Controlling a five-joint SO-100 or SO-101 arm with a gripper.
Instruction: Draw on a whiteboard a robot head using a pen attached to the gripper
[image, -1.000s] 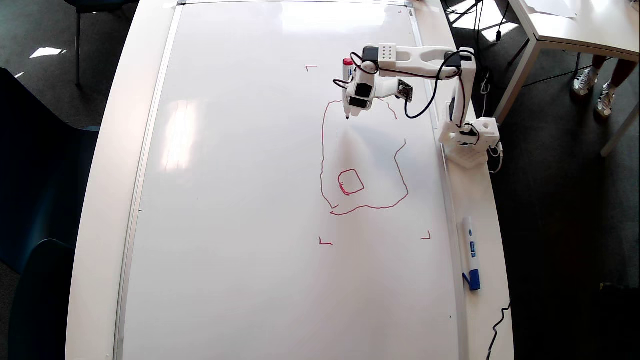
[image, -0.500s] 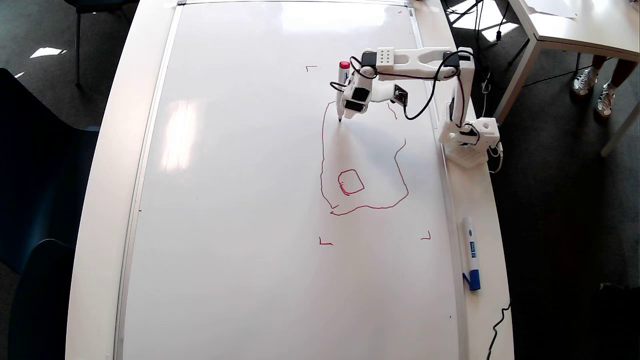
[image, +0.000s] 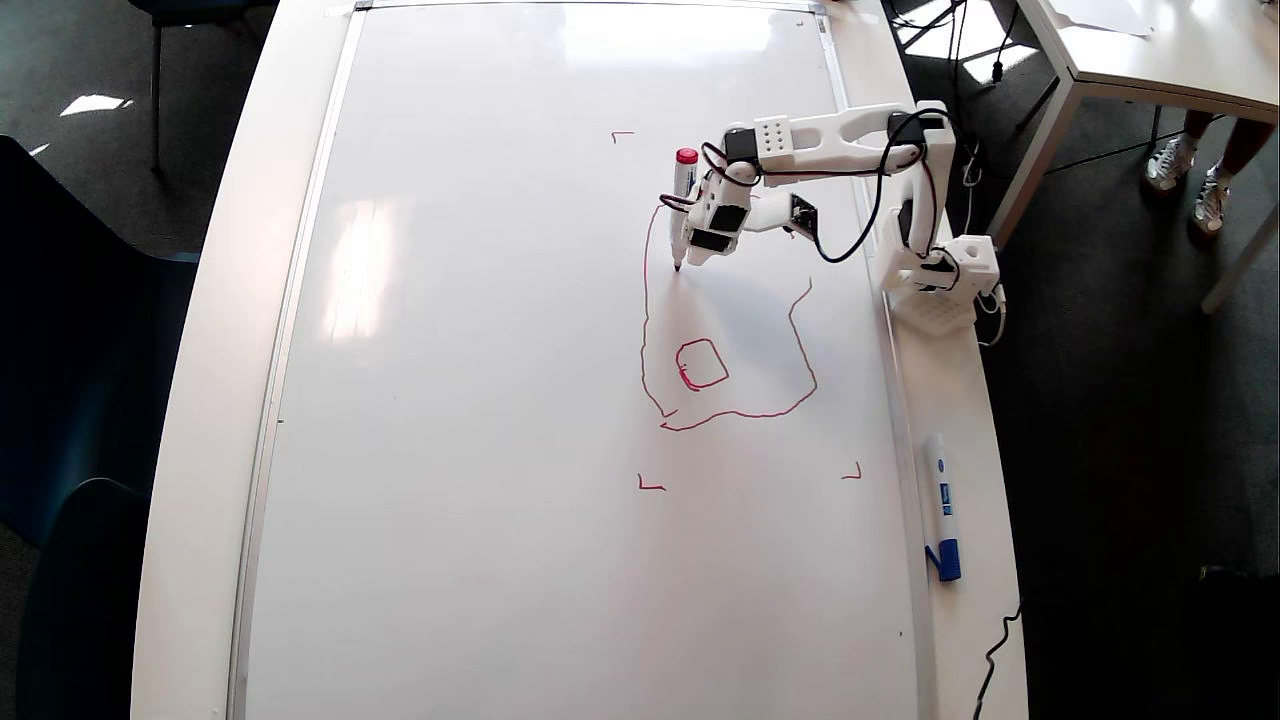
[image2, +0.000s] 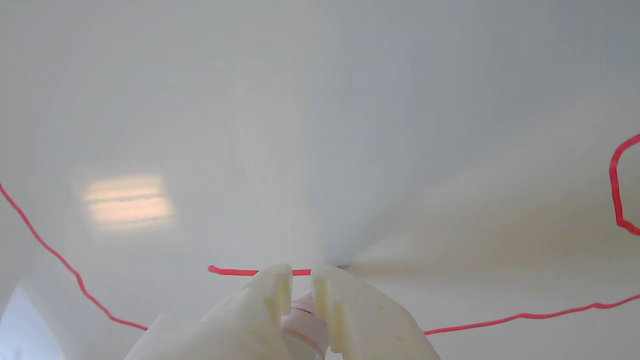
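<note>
1. Pen (image: 682, 205) tip is down on the whiteboard (image: 480, 400), planted just inside the left side of the robot head (image: 728, 330) outline in the overhead view, near its upper-left corner.
2. Long axis of the pen runs up and down the overhead picture, red cap at the top, dark tip at the bottom, tilted only slightly.
3. The gripper (image2: 301, 280) is clamped around the pen; in the wrist view the two white fingers (image2: 272, 287) sit either side of the barrel with just a thin gap.
4. A short, fresh red stroke lies right at the tip in the wrist view, running to the left in that picture.
5. The small red square sits lower down the overhead picture from the tip, well apart, so there is open white between them for a second inner square, by my reckoning.
6. The head is a wobbly red loop; its top edge is hidden under the arm, and no antenna shows.
</note>
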